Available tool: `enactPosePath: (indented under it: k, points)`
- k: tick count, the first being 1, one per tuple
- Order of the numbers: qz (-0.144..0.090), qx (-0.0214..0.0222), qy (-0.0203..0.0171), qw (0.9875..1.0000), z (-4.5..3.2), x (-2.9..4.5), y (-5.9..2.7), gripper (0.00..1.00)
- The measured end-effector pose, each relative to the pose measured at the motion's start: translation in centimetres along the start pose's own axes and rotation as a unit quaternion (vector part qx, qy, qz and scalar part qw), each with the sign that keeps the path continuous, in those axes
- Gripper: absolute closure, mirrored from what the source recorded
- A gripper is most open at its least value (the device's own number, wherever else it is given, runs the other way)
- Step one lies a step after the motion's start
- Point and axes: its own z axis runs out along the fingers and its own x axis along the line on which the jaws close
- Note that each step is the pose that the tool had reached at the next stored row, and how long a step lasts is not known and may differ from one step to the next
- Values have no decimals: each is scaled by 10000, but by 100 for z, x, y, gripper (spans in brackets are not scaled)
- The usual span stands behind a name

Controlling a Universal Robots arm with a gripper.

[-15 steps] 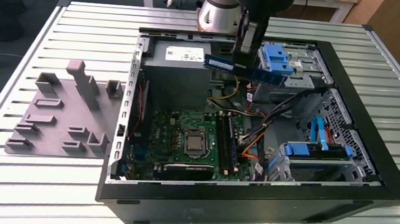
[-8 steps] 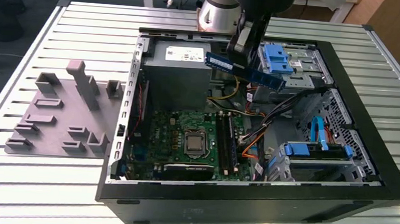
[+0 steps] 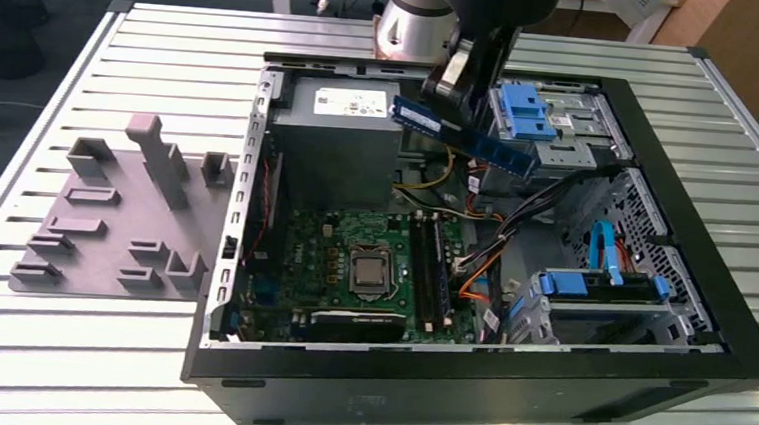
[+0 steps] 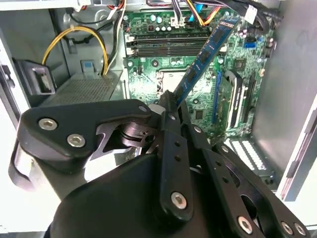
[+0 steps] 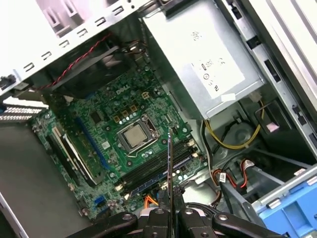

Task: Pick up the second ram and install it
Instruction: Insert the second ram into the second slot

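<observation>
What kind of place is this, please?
Probably a robotics lab or test bench: an open computer case lies on a slatted metal table, with a gray fixture tray, while the gripper holds a RAM stick.

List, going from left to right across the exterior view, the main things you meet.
Gray tray → green circuit board → memory stick held in the gripper → blue drive bracket.

Lab workbench: slatted metal table (image 3: 76,352), opened computer case (image 3: 694,295).
</observation>
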Motion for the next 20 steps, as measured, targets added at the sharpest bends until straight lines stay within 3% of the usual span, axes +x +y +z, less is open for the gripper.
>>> enactPosePath:
  k: [6, 12, 20]
  points:
    - [425, -1, 3, 9991, 6, 0, 0, 86]
    - [811, -3, 5, 9967, 12, 0, 0, 86]
    - [852, -3, 4, 9964, 12, 0, 0, 86]
